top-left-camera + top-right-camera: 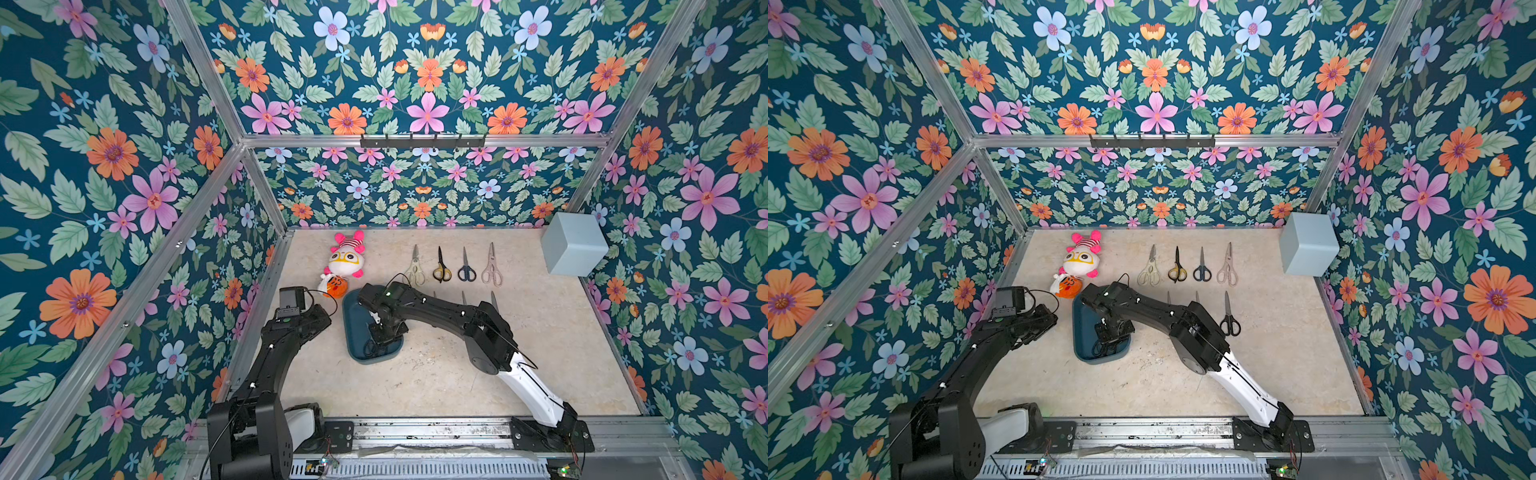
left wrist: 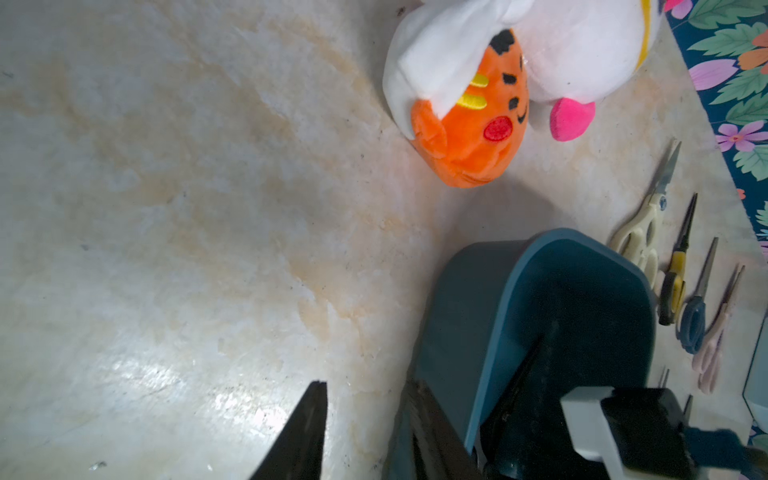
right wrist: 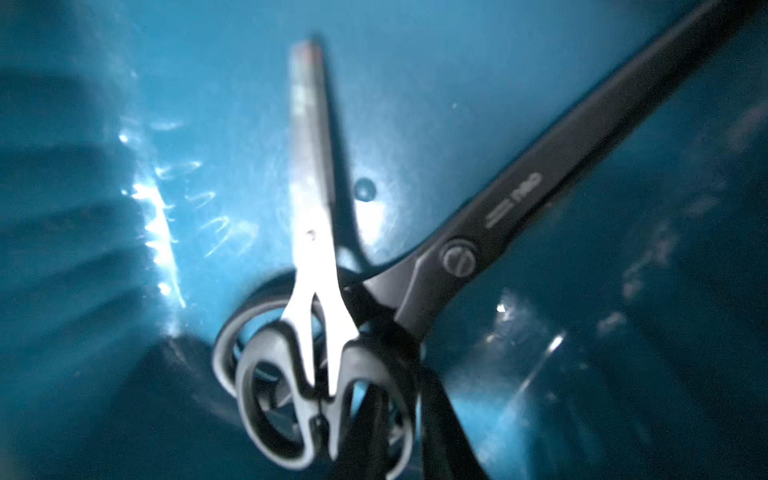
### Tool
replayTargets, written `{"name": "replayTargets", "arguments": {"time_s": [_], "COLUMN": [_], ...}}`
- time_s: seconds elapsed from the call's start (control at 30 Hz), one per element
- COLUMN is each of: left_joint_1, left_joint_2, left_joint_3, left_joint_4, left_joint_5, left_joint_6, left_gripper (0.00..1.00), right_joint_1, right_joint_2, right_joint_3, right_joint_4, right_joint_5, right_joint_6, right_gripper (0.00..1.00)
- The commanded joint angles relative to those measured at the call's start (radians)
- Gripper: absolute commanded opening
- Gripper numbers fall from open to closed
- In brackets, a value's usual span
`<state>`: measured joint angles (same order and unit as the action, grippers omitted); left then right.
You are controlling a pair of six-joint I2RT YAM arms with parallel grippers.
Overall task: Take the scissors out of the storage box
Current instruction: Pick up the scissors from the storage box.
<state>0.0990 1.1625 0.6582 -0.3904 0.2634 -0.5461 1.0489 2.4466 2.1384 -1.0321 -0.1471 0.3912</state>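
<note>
The right gripper (image 1: 381, 337) is still closing; lift the silver-bladed scissors (image 3: 313, 232) straight off the black pair (image 3: 519, 199).

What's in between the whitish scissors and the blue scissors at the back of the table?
The scissors with yellow and black handles lie between the cream scissors and the blue scissors. Both top views show it.

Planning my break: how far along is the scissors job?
Done: seven pairs lie on the table, four in the back row, three in the nearer row. In hand: the right hand is down in the storage box. Left: the silver-bladed pair and the large black pair under it.
</note>
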Motion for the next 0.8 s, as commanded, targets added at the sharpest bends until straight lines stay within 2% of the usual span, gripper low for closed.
{"name": "replayTargets", "arguments": {"time_s": [0.0,0.13,0.43,0.77], "left_joint_1": [0.002,0.001,0.001,0.002], "left_joint_2": [-0.001,-0.003,-0.008,-0.012], "left_joint_3": [0.004,-0.002,-0.009,-0.016], "left_joint_4": [-0.004,-0.005,-0.008,-0.010], "left_joint_5": [0.001,0.003,0.001,0.001], "left_joint_6": [0.009,0.007,0.009,0.011], "left_gripper": [0.38,0.38,0.38,0.38], "right_joint_1": [0.001,0.001,-0.010,-0.038], "right_joint_2": [0.005,-0.009,-0.069,-0.022], "right_joint_3": [0.014,0.043,0.092,0.096], "right_joint_4": [0.012,0.003,-0.014,0.010], "right_joint_5": [0.021,0.027,0.042,0.066], "right_joint_6": [0.001,0.001,0.005,0.019], "right_gripper": [0.09,0.00,0.00,0.00]}}
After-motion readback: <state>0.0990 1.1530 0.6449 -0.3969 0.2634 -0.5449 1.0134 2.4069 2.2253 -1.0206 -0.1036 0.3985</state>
